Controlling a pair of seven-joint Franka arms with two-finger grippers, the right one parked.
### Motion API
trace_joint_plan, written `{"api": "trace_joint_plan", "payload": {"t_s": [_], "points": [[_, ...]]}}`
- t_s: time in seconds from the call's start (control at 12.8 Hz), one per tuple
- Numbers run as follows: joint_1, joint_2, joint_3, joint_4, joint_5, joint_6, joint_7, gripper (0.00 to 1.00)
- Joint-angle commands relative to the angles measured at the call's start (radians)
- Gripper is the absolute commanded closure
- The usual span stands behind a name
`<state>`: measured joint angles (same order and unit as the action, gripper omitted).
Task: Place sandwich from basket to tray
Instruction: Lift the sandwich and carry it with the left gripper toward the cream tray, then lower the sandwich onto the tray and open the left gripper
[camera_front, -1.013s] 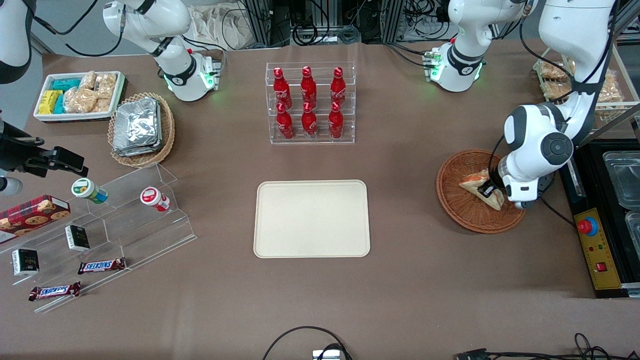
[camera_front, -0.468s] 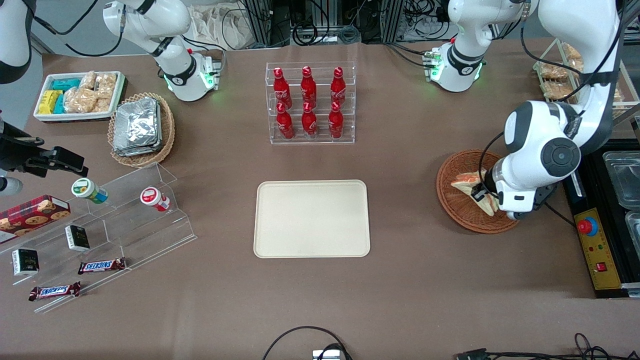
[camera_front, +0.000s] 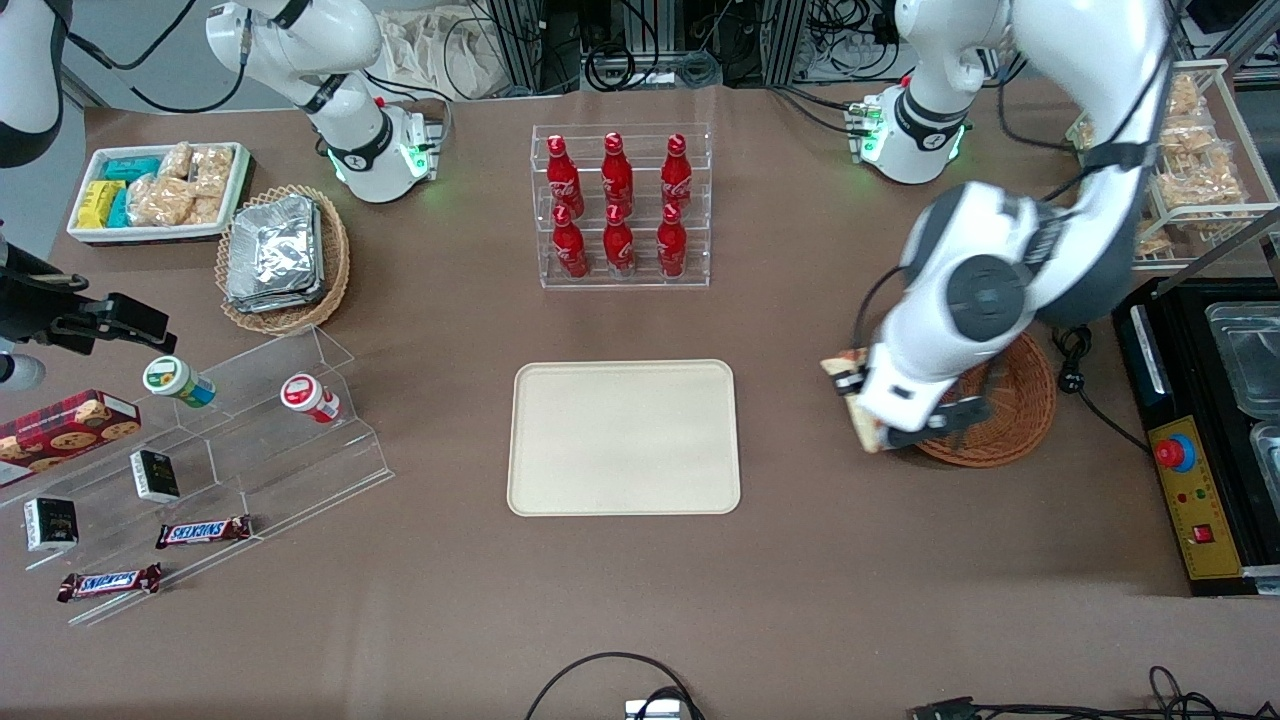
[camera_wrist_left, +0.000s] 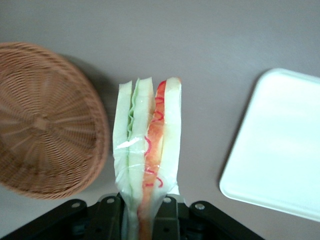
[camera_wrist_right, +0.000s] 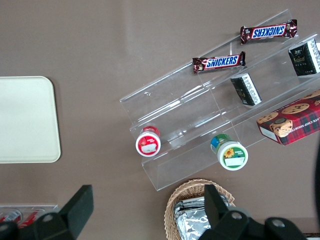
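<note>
Wrapped sandwich (camera_wrist_left: 146, 150) hangs clamped in the gripper (camera_wrist_left: 142, 210), between the wicker basket (camera_wrist_left: 45, 120) and cream tray (camera_front: 623, 437).

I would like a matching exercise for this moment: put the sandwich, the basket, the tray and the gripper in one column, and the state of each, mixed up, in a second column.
Column 1:
1. sandwich
2. basket
3. tray
4. gripper

Column 2:
A. lies flat on the table, nothing on it
B. shut on the wrapped wedge, between basket and tray
C. held in the air, out of the wicker
D. round, woven, nothing inside

Pairs: 1-C, 2-D, 3-A, 4-B
</note>
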<state>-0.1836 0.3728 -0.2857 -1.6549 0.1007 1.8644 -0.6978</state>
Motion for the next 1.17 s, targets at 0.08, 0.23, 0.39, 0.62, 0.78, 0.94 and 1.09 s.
{"api": "trace_joint_plan", "payload": {"t_s": [0.08, 0.23, 0.39, 0.62, 0.78, 0.94, 1.09], "points": [[-0.173, 0.318, 0.010, 0.332, 0.056, -0.024, 0.011, 1.00], [-0.217, 0.403, 0.010, 0.369, 0.054, 0.036, 0.012, 1.00], [-0.266, 0.446, 0.014, 0.357, 0.060, 0.065, 0.001, 1.00], [-0.267, 0.497, 0.016, 0.357, 0.059, 0.067, 0.008, 0.98], [-0.267, 0.497, 0.016, 0.359, 0.056, 0.067, 0.001, 0.25], [-0.261, 0.483, 0.016, 0.360, 0.059, 0.059, -0.002, 0.00], [-0.249, 0.430, 0.020, 0.368, 0.056, 0.053, -0.005, 0.00]]}}
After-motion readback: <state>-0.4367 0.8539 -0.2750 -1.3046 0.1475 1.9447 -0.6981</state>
